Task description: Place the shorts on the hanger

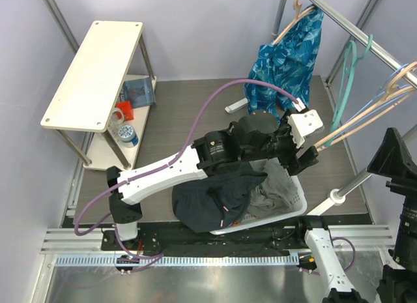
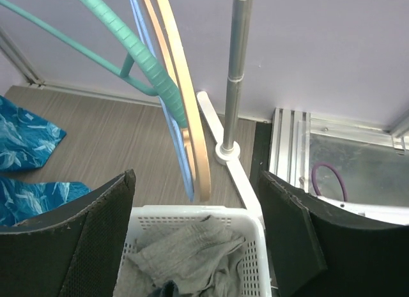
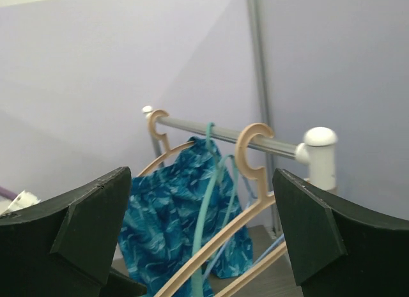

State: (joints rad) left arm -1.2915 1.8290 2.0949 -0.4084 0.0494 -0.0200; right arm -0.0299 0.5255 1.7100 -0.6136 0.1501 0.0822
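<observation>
The left end effector hangs released over a white laundry basket, its two dark fingers spread wide with nothing between them, while the shorts lie draped over the basket's near left corner, partly under the outstretched left arm and apart from its fingers. A crumpled grey cloth fills the basket beside them. Directly ahead of the open fingers, the lower end of the hanger dips toward the basket's far rim, crowded by a thin pale-blue wire hanger touching its side and a teal hanger crossing in front of both. All three hang from a metal rail along the right side of the tabletop, with the rail's upright post standing just beyond the basket's corner. Farther along the rail, a blue leaf-patterned garment hangs on a second beige hanger. The right end effector is raised at the right edge, fingers likewise parted and empty, facing the rail and the hanger hooks. A white two-tier shelf holding small items stands well apart at far left.
</observation>
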